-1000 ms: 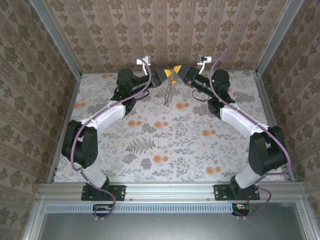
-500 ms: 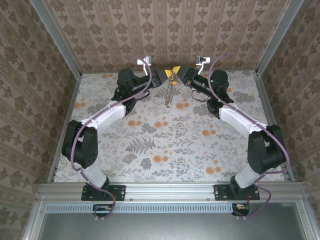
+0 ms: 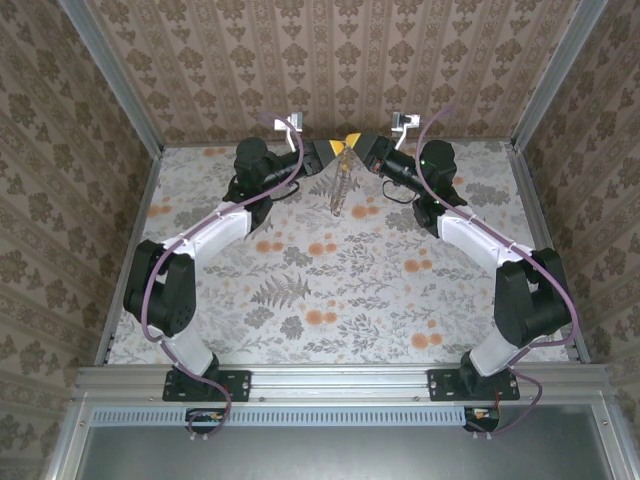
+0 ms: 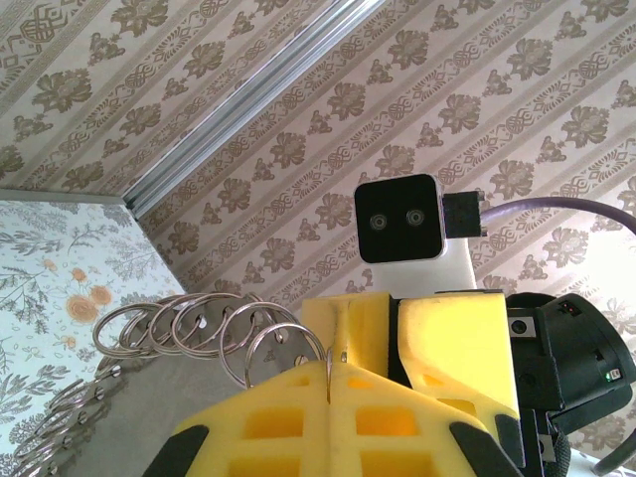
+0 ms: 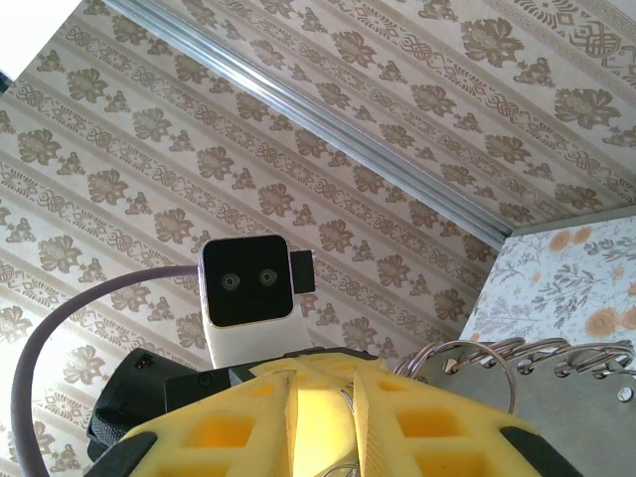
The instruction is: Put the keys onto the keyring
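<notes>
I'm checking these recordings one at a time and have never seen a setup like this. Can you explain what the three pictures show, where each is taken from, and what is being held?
The machine is two robot arms bolted at the near edge of a flower-patterned table. The overhead picture looks down from above and behind them. The other two pictures come from a small camera on each wrist, looking past that arm's own yellow fingers. At the far end of the table the left gripper and the right gripper meet almost tip to tip. Between them a flat grey plate with metal rings along its edges hangs down toward the table. The left gripper is shut and seems to pinch the top ring. The right gripper's jaws are close together, but I cannot tell whether they grip anything.
</notes>
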Robot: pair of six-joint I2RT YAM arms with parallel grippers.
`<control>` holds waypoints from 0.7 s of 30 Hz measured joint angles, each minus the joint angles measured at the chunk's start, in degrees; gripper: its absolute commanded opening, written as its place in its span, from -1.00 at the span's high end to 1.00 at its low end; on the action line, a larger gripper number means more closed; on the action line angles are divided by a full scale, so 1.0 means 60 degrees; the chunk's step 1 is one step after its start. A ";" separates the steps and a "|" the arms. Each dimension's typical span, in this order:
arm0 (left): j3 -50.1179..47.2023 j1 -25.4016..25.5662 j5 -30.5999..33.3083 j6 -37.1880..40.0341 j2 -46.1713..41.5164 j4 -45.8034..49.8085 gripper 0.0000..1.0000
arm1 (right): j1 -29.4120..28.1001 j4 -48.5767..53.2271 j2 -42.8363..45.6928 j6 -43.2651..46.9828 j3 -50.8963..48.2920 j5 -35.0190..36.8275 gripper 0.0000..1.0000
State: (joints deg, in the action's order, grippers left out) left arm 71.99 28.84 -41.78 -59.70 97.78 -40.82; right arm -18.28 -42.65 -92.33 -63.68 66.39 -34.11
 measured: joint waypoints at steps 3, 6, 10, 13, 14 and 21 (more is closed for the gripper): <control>0.0000 0.0000 -0.0033 0.0160 0.0000 0.0011 1.00 | 0.0000 0.0000 0.0004 -0.0007 -0.0018 -0.0004 0.38; 0.0000 0.0000 -0.0109 0.0477 0.0000 0.0087 1.00 | -0.0007 -0.0007 0.0044 0.0033 -0.0124 0.0000 0.27; 0.0000 0.0000 -0.0401 0.1191 -0.0004 0.0135 1.00 | 0.0040 0.0022 0.0262 0.0069 -0.0492 0.0036 0.21; 0.0000 -0.0007 -0.0758 0.1810 -0.0007 0.0153 1.00 | 0.0157 0.0109 0.0492 0.0080 -0.0805 0.0051 0.20; 0.0000 -0.0011 -0.0871 0.1982 -0.0007 0.0157 1.00 | 0.0215 0.0124 0.0565 0.0080 -0.0882 0.0058 0.20; 0.0000 -0.0087 -0.1661 0.2783 -0.0004 0.0000 1.00 | 0.0390 0.0222 0.1067 0.0313 -0.1024 0.0117 0.21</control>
State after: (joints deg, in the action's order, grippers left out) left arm 71.99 28.32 -51.75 -43.00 97.76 -40.82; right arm -15.94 -41.32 -85.93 -61.80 60.25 -33.41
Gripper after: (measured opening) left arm 0.044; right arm 0.397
